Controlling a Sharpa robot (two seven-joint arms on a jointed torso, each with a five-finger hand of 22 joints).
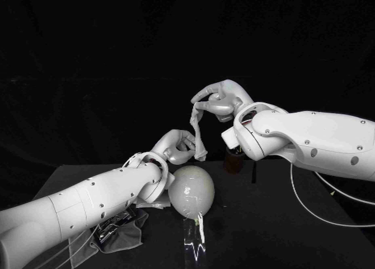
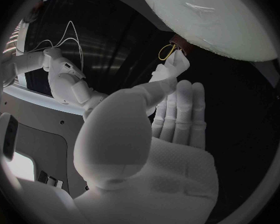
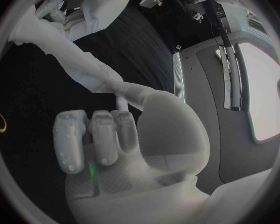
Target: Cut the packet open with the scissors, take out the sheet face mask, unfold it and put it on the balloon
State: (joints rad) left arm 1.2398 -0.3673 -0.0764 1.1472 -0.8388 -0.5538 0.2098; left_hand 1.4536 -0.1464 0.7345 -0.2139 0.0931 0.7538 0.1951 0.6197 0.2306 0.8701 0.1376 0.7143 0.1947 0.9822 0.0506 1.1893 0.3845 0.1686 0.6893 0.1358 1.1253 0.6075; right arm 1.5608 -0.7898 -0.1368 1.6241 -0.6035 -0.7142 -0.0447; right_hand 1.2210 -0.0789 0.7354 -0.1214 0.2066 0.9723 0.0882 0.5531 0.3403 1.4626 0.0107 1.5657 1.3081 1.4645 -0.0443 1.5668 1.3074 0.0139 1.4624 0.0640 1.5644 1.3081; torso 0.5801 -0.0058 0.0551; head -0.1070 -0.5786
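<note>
The sheet mask [image 1: 196, 130] hangs as a twisted white strip between my two hands, above the table. My right hand [image 1: 220, 100] pinches its upper end, which the right wrist view shows as a strip [image 3: 84, 72] running away from the thumb. My left hand [image 1: 176, 147] is at the lower end and its thumb and fingers are still open at the mask's tip [image 2: 177, 60]. The pale balloon [image 1: 191, 190] stands on the table just below and right of my left hand, and looms close in the left wrist view [image 2: 209, 20]. A grey cloth [image 1: 127, 235] lies crumpled by my left forearm.
Something shiny, perhaps the scissors [image 1: 113, 222], lies on the grey cloth under my left forearm. A brown object [image 1: 233, 162] stands behind the balloon, below my right wrist. The right arm's cable [image 1: 317, 207] loops over the table's right side.
</note>
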